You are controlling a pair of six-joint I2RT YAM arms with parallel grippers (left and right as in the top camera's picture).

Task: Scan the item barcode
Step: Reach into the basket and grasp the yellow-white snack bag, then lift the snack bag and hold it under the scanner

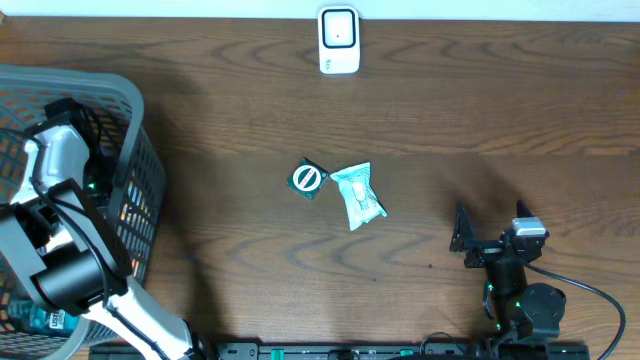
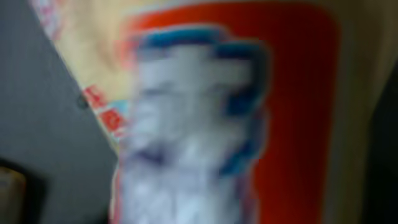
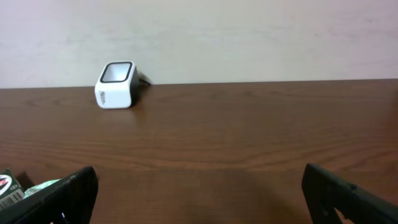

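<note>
My left arm (image 1: 55, 165) reaches down into the grey mesh basket (image 1: 140, 130) at the left, and its jaws are hidden beneath it. A blurred package (image 2: 199, 124), cream and red with blue and white print, fills the left wrist view very close to the camera, with no fingers showing. The white barcode scanner (image 1: 339, 40) (image 3: 116, 84) stands at the table's back edge. My right gripper (image 1: 490, 228) (image 3: 199, 186) rests at the front right, open with nothing between its fingers.
A dark green square packet (image 1: 308, 179) (image 3: 7, 186) and a pale green pouch (image 1: 358, 195) (image 3: 43, 185) lie side by side mid-table. The basket's tall walls surround the left arm. A wall runs behind the scanner.
</note>
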